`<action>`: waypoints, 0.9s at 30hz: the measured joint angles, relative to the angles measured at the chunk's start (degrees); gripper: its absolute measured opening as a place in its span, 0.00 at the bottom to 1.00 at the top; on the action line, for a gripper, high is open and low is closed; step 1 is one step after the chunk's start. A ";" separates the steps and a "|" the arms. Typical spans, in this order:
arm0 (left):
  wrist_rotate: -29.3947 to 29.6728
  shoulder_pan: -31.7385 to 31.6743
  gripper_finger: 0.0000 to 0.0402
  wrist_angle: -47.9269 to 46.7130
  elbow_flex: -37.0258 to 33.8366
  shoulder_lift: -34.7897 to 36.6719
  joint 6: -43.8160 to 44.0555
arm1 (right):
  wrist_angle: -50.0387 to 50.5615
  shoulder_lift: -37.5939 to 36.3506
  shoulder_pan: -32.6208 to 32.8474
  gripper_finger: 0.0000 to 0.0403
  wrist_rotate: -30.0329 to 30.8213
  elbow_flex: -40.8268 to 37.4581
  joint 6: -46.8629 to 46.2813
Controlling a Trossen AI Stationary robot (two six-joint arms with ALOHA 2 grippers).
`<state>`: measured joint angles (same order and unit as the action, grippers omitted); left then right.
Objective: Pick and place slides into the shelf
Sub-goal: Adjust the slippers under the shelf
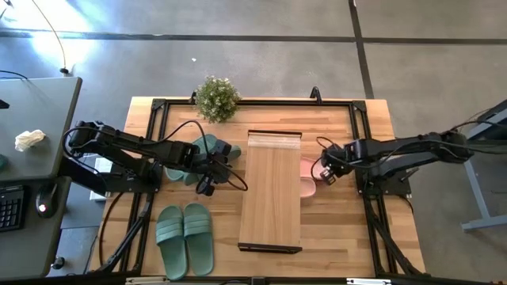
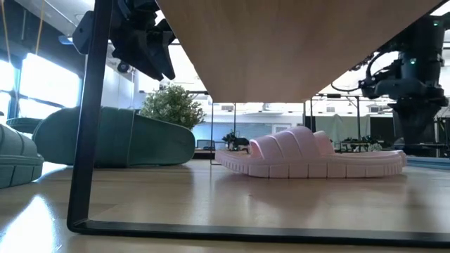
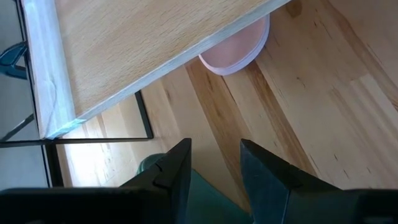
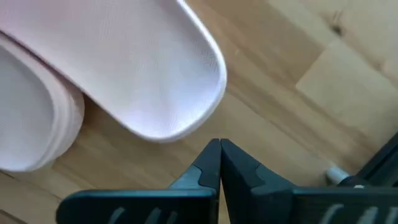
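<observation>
The light-wood shelf [image 1: 271,190] stands mid-table; its top plank [image 2: 295,42] spans the upper part of the low view. One green pair [image 1: 202,154] lies left of the shelf, one slide tipped on its side, and shows in the low view [image 2: 119,137]. A second green pair [image 1: 184,237] lies near the front. The pink pair [image 1: 307,178] lies at the shelf's right side, partly under the plank [image 2: 309,154]. My left gripper [image 1: 207,184] is open above the near green slide [image 3: 208,202], touching nothing. My right gripper [image 1: 325,170] is shut and empty, just right of the pink slides [image 4: 143,68].
A small potted plant [image 1: 216,98] stands at the table's far edge, behind the green pair. The shelf's black frame leg [image 2: 88,140] stands close in the low view. A grey side desk [image 1: 36,127] with a keyboard is left of the table.
</observation>
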<state>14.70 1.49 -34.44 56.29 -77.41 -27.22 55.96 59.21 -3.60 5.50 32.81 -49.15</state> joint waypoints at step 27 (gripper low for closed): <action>-0.04 -0.02 0.30 1.23 0.00 0.00 -4.01 | -10.69 -11.30 -8.60 0.00 -9.79 -9.86 0.33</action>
<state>14.66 1.48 -33.21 56.29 -77.41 -31.22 45.27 47.90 -12.20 -4.28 22.95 -48.82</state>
